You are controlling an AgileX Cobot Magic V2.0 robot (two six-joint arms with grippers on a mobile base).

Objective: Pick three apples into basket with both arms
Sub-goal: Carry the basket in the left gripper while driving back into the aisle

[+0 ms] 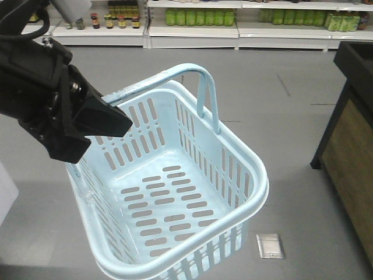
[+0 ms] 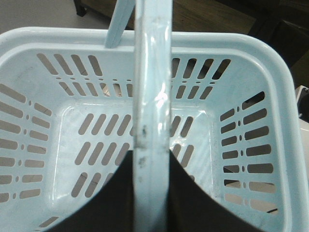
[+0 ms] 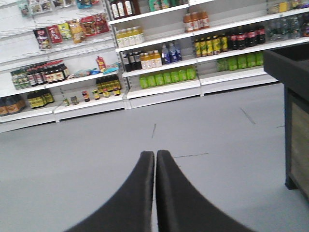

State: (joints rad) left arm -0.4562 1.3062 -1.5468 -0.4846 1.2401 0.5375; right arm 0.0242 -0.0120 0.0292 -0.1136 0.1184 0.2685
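Observation:
The pale blue basket (image 1: 256, 175) hangs tilted above the grey floor, and nothing lies inside it. My left gripper (image 1: 116, 114) is shut on the basket's loop handle (image 1: 192, 71) at its left end. In the left wrist view the handle (image 2: 153, 96) runs up between my two black fingers (image 2: 111, 203), with the basket's slotted bottom (image 2: 120, 130) below. My right gripper (image 3: 155, 154) is shut and empty, pointing at the floor and the store shelves. No apples are in view.
Store shelves (image 1: 192, 26) with bottles and jars line the far wall. A dark wooden stand (image 1: 349, 146) is at the right edge; it also shows in the right wrist view (image 3: 294, 121). A small metal floor plate (image 1: 270, 245) lies to the right of the basket's lower side in the front view.

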